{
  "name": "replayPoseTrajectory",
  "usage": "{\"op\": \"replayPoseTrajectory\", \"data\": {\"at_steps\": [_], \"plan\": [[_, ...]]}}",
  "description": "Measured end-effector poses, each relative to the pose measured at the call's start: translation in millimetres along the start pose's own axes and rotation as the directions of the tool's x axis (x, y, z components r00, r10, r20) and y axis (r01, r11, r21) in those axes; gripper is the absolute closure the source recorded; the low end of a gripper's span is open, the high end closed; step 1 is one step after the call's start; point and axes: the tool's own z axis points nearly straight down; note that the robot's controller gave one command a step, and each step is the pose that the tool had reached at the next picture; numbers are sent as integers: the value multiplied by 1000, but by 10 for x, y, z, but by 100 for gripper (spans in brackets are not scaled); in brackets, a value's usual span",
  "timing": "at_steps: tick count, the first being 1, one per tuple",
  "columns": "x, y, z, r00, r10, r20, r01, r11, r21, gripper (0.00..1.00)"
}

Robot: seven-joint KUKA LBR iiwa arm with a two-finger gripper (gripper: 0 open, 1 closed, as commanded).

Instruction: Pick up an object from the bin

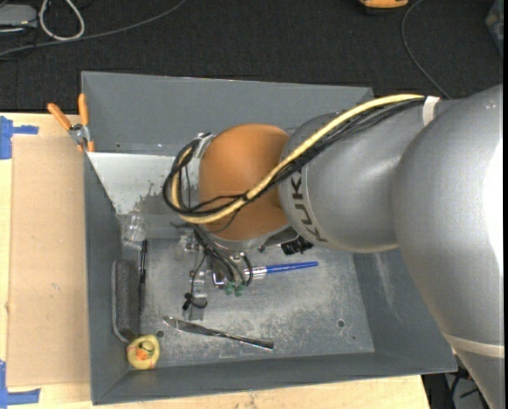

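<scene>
Claw (206, 285) low in bin (237, 109), one blue pen (290, 267), one yellow roll (142, 351)

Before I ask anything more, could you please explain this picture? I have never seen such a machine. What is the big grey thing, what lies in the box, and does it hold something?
The grey shape is a robot arm, reaching in from the right; the orange cover and cables are parts of it. The camera looks down from above. The gripper hangs low over the middle of a metal bin. On the floor lie a blue pen right of the gripper, a thin metal strip lower in the picture, and a yellow round thing in the lower left corner. Whether the gripper holds anything, I cannot tell.
</scene>
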Motion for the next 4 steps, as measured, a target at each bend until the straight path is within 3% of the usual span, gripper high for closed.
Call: {"op": "replayPoseTrajectory", "data": {"at_steps": [1,2,3,4], "plan": [[-17,-9,-22,1000,3,5,-3,1000,-1,0],[656,-880,746,999,-47,9,47,999,-2,0],[553,-610,141,999,-25,20,25,1000,-8,0],[502,-831,442,998,58,1,-58,998,0,0]]}}
